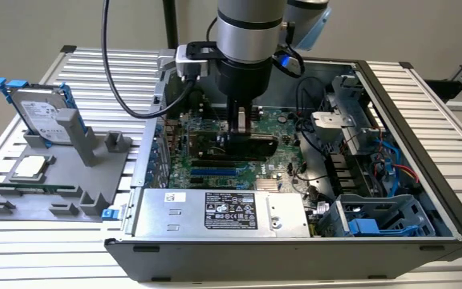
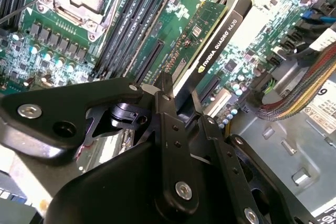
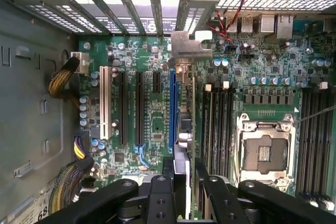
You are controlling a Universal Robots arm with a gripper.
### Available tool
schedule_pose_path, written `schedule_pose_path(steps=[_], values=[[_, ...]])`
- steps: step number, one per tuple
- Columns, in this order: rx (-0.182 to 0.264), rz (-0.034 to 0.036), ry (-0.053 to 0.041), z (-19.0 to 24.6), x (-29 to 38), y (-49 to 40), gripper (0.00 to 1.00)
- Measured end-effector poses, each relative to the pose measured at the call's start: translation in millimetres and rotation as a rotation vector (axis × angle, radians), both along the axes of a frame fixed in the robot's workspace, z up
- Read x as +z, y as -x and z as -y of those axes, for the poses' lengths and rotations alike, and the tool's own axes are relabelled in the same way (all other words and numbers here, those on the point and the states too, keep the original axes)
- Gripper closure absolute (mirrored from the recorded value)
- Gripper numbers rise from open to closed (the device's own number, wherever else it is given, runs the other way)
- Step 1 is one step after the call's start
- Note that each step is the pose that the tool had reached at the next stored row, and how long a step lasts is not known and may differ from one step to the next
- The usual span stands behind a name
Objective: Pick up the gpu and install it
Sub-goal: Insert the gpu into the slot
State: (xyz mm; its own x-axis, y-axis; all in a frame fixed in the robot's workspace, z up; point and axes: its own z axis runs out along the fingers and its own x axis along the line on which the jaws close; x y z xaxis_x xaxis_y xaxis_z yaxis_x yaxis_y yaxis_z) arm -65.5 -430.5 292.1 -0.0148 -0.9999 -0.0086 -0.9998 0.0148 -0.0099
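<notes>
The gpu (image 1: 249,144) hangs on edge inside the open computer case, just above the green motherboard (image 1: 207,174). My gripper (image 1: 243,127) is shut on its upper edge. In the second wrist view the gripper (image 2: 180,98) clamps the gpu (image 2: 212,35), with the black cooler on one face and the green board on the other. In the first wrist view the gripper (image 3: 182,169) holds the gpu (image 3: 181,135) edge-on, right beside the long blue slot (image 3: 172,103). Its silver end bracket (image 3: 187,43) is a little short of the row of rear slot openings.
The case walls (image 1: 411,138) close in around the arm. A power supply (image 1: 215,211) lies at the front, and a drive cage (image 1: 375,220) and cables (image 1: 391,159) stand at the exterior view's right. Outside the case, a hard drive in a blue caddy (image 1: 43,111) stands on a grey fixture. The CPU socket (image 3: 265,148) and memory slots (image 3: 218,124) lie beside the card.
</notes>
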Motion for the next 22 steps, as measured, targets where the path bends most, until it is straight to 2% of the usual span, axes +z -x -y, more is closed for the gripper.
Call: schedule_pose_path(steps=[2, 10, 22], values=[[-0.001, -0.0069, 0.0000, 0.0, -1.0, 0.0, 1.00], [-0.001, -0.0070, -0.0004, 0.3, -1.5, 0.0, 1.00], [-0.006, -0.0139, 0.0000, 4.6, -2.5, 0.0, 1.00]])
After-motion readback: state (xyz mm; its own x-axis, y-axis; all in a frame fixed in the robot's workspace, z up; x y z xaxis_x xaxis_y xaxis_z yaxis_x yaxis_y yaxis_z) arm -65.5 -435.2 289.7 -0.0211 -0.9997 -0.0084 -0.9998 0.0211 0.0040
